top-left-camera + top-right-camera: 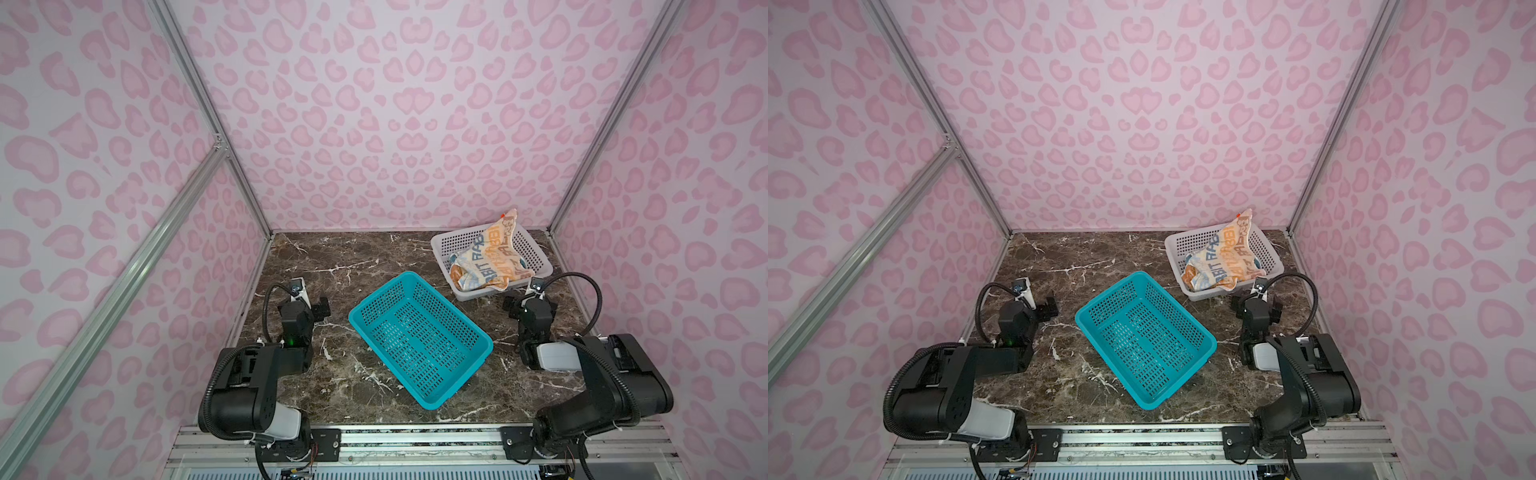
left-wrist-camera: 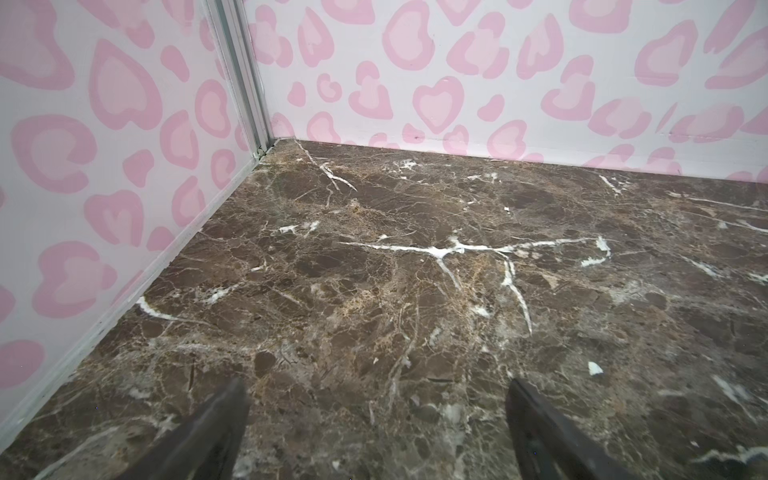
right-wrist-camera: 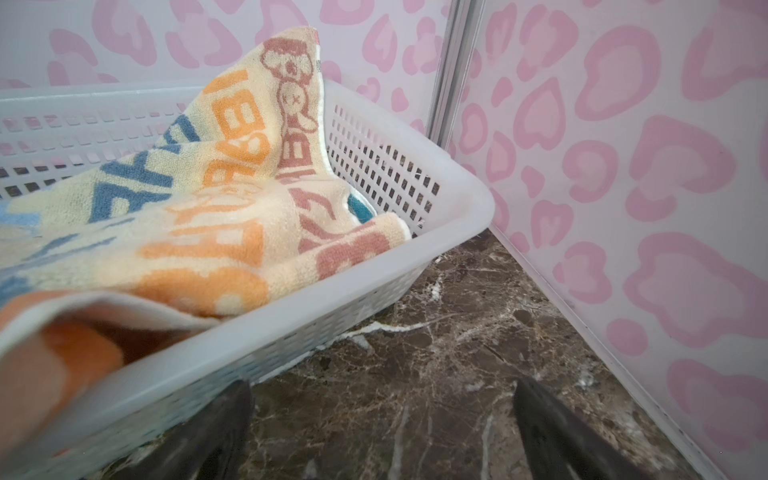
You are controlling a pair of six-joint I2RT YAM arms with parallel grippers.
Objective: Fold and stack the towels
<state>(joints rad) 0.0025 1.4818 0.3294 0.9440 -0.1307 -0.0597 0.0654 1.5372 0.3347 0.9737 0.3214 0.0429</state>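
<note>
The towels lie crumpled in a heap in the white basket (image 1: 536, 249) (image 1: 1268, 251) at the back right. The cream one with blue and orange letters (image 1: 492, 255) (image 1: 1223, 257) (image 3: 199, 208) is on top, one corner sticking up. An orange cloth (image 3: 62, 357) pokes out under it, and a bit of blue cloth (image 3: 360, 210) shows by the basket wall. My right gripper (image 3: 384, 382) (image 1: 525, 309) is open and empty, low over the table just in front of that basket. My left gripper (image 2: 377, 382) (image 1: 309, 309) is open and empty over bare marble at the left.
A teal perforated basket (image 1: 355, 320) (image 1: 1080, 322) stands empty and askew in the middle of the marble table (image 1: 332, 257). Pink-patterned walls close in the left, back and right. The white basket sits close to the right wall (image 3: 602, 208).
</note>
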